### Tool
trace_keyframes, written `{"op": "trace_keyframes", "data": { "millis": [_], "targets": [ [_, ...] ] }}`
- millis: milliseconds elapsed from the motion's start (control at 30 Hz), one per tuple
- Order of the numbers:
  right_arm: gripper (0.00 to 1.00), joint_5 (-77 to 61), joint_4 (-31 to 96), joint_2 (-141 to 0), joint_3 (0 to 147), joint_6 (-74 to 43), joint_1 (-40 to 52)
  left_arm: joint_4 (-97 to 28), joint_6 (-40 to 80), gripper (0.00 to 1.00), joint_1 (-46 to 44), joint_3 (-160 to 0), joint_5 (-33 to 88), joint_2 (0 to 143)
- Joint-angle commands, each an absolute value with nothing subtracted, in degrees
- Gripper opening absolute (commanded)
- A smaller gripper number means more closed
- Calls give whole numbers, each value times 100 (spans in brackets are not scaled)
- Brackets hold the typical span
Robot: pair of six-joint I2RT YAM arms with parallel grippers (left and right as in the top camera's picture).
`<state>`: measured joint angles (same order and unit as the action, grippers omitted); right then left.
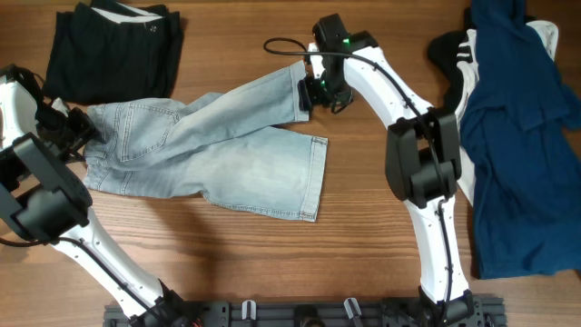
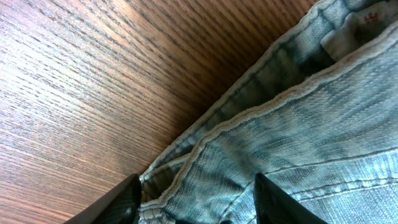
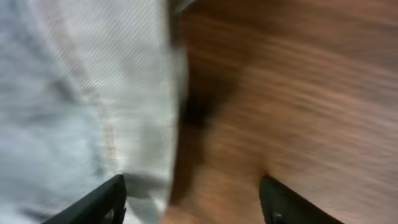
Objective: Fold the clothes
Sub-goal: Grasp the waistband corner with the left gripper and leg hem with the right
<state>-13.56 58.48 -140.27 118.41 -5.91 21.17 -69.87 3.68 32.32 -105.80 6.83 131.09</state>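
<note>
Light-blue faded denim jeans lie spread on the wooden table, waistband to the left, one leg angled up to the right. My left gripper is at the waistband. In the left wrist view its fingers are open with the waistband between them. My right gripper is at the upper leg's hem. In the right wrist view its fingers are open, with the hem edge by the left finger and bare wood under the rest.
A folded black garment lies at the back left, just above the jeans. A navy garment lies in a heap on the right over white and black ones. A black cable curls at the back.
</note>
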Motion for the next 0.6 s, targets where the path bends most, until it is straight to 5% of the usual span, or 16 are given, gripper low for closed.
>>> {"op": "trace_keyframes", "data": {
  "millis": [0, 267, 400, 567],
  "targets": [
    [68, -1959, 5922, -14116, 11837, -449, 2108, -7004, 344, 58, 3232, -10499, 834, 13240],
    [48, -1959, 5948, -14125, 11837, -478, 2263, -7006, 353, 58, 3232, -10499, 836, 13240],
    [20, -1935, 5933, -14123, 11837, -528, 2335, -7008, 388, 58, 3232, -10499, 838, 13240],
    [18, -1938, 5937, -14123, 11837, -617, 2324, -7006, 388, 57, 3232, -10499, 838, 13240]
  ]
}}
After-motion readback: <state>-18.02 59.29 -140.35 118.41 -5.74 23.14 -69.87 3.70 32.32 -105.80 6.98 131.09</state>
